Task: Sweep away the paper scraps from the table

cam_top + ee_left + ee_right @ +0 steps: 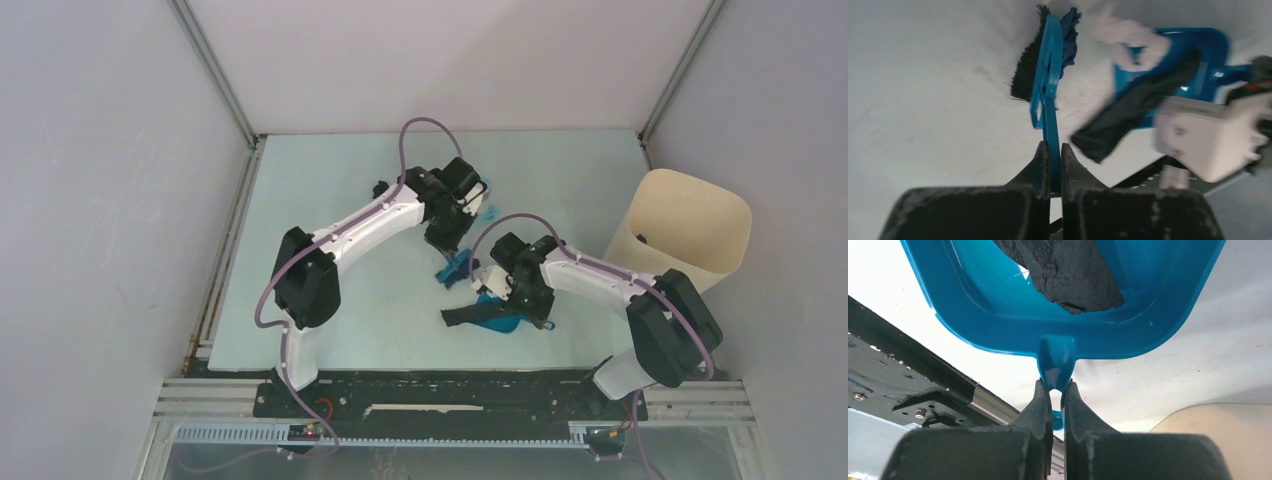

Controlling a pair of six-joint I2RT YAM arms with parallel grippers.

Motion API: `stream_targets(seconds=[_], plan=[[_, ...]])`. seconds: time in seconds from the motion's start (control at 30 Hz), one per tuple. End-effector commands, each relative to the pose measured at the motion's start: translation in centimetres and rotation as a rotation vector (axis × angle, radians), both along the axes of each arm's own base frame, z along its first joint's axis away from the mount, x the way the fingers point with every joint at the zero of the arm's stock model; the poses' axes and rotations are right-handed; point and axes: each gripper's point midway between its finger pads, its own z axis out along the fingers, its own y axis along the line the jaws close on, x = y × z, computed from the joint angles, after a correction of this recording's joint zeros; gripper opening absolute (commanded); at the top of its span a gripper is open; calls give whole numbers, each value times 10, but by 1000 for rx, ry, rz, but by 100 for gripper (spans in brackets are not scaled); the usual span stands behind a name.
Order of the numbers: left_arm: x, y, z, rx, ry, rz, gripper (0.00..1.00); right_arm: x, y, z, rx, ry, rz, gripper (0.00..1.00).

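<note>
My left gripper [447, 236] [1051, 147] is shut on the handle of the blue hand brush [1047, 95] [455, 268], bristles turned sideways over the mint-green table [330, 220]. My right gripper [530, 300] [1054, 390] is shut on the handle stub of the blue dustpan [973, 305] [503, 320]. A long black paper scrap [1068, 270] [1133, 110] [462, 317] lies in the pan and hangs over its lip. A dark blue scrap [1068, 35] lies against the brush and a white scrap [1128, 37] at the pan's mouth. More scraps, light blue [486, 210] and black [380, 188], lie behind the left arm.
A tall beige bin [685, 225] [1218, 430] stands at the table's right edge, just behind the right arm. Grey metal frame rails [450, 385] run along the near edge. White walls close in the table on three sides.
</note>
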Motion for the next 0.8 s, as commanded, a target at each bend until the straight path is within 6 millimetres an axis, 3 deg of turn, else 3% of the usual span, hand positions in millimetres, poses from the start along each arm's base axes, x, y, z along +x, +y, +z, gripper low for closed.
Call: stream_targets(seconds=[0.0,0.1,0.37,0.57,0.77], plan=[[-39,-56,27,-277,138,-64,0,14,12,7,37,-32,1,0],[-54,-70,37,-385,197,-102,0,16,13,7,41,-36,0,0],[-74,-65,56,-456,230,-107,0,22,13,8,82,-50,-24,0],[-67,-63,75,-483,156,-86,0,30,15,9,111,-108,-15,0],[-50,-57,80,-438,63,-43,0,34,18,20,170,-180,-3,0]])
